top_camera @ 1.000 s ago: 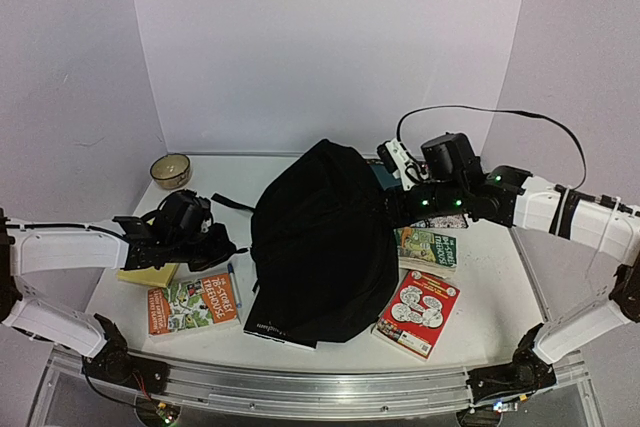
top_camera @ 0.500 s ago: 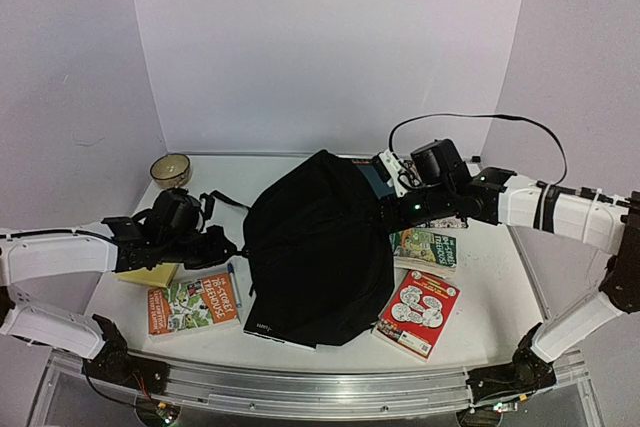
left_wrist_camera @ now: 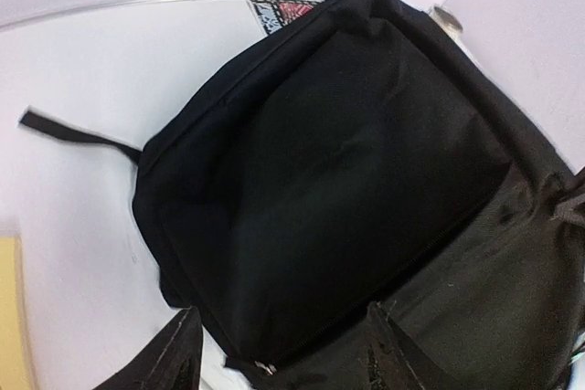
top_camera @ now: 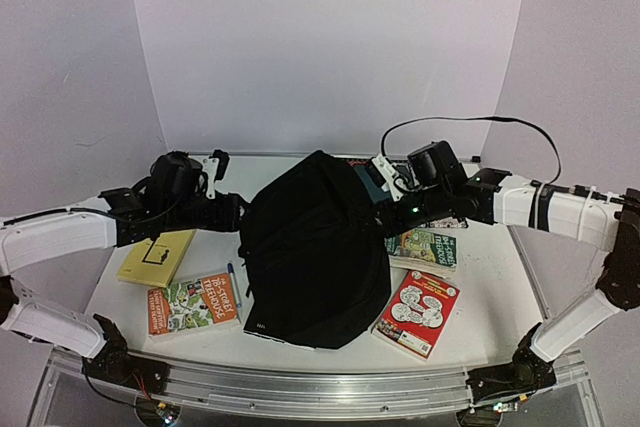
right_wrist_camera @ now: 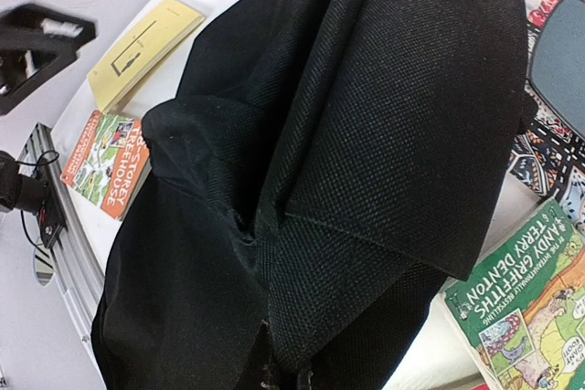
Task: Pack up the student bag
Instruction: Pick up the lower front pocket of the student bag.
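Soft, floppy student bag [top_camera: 315, 247] mid-frame: right pincer [top_camera: 386, 211] pinches its fabric, left pincer [left_wrist_camera: 279, 353] gapes empty; take a seam, I reckon.

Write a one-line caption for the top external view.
Right gripper shut on the black student bag, left gripper open at its opposite side, books lying around it.

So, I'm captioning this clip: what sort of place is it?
Probably a robot lab test cell, not a classroom: a plain white backdrop curves round a white table, two arms are mounted on a metal rail, and a bag and books lie out like props.
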{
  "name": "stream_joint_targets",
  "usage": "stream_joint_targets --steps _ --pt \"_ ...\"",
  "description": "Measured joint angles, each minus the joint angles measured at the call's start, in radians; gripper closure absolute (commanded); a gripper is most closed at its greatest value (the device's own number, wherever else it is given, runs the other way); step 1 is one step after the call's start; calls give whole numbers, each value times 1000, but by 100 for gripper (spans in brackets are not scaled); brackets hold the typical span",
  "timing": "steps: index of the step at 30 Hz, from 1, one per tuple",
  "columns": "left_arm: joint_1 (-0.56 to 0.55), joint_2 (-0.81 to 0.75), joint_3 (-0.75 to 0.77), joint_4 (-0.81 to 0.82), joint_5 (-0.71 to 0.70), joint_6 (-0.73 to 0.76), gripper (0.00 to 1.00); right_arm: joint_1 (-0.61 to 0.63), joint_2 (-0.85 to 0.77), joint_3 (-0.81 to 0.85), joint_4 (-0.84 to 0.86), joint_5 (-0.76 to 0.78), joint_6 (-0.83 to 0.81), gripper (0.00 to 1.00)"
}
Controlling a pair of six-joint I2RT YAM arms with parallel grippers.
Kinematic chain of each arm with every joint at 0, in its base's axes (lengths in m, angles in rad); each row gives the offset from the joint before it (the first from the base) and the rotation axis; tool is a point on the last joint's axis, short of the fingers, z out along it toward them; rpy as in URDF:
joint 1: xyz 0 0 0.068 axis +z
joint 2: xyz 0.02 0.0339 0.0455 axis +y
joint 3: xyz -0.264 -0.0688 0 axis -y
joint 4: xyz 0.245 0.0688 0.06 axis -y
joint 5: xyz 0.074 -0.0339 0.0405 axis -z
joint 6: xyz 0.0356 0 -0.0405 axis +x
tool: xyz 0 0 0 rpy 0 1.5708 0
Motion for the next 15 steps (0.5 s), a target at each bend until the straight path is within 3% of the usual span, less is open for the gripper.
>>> stream_joint_targets --steps 6,15 --pt "0 164 92 -1 24 164 34 0 1 0 0 -30 -5 100" --pt "-59 282 114 -11 25 347 32 0 23 5 -1 -62 -9 100"
